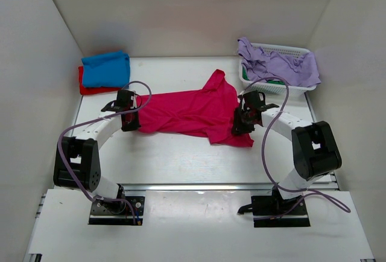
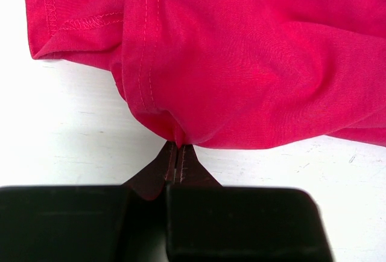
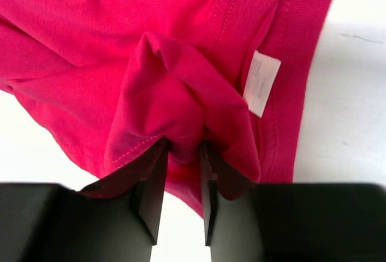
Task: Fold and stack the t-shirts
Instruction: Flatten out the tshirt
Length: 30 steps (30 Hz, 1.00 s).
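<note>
A crimson-pink t-shirt (image 1: 187,111) lies spread and rumpled across the middle of the table, one sleeve pointing to the back. My left gripper (image 1: 129,120) is at its left end, shut on a pinch of the hem (image 2: 176,147). My right gripper (image 1: 241,126) is at the shirt's right end near the collar. Its jaws stand a little apart, and a loose fold of the crimson cloth (image 3: 184,147) bulges between the fingertips. The white neck label (image 3: 261,83) shows just right of them. A folded blue t-shirt (image 1: 107,67) rests on a red t-shirt (image 1: 90,87) at the back left.
A white slatted basket (image 1: 289,49) stands at the back right, with lilac cloth (image 1: 277,66) draped over it and something green inside. White walls close in the table on the left, back and right. A purple cable loops over each arm.
</note>
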Each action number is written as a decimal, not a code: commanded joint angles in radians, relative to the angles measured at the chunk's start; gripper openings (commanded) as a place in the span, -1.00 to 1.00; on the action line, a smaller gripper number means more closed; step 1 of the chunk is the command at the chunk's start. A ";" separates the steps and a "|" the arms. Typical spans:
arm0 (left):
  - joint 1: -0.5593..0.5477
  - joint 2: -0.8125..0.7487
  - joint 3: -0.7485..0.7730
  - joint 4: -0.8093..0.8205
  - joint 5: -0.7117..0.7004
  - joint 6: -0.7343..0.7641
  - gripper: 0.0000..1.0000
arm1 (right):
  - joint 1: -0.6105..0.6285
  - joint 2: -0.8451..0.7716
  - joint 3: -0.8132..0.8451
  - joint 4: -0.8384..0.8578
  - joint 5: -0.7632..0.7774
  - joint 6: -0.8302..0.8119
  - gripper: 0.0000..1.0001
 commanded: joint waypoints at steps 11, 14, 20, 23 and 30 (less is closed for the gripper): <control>0.061 -0.065 0.066 -0.048 0.038 0.008 -1.00 | -0.040 -0.133 0.159 -0.226 0.026 -0.066 -0.99; 0.089 -0.082 0.119 -0.100 0.078 0.017 -1.00 | -0.118 -0.229 0.150 -0.341 0.021 -0.117 -1.00; 0.069 -0.167 0.151 -0.151 0.086 -0.001 -1.00 | -0.237 -0.347 0.129 -0.486 0.024 -0.193 -1.00; 0.070 -0.238 0.160 -0.169 0.107 -0.012 -1.00 | -0.242 -0.397 0.116 -0.514 0.015 -0.207 -1.00; 0.053 -0.329 0.266 -0.301 0.142 0.003 -1.00 | -0.215 -0.466 0.107 -0.594 -0.060 -0.238 -1.00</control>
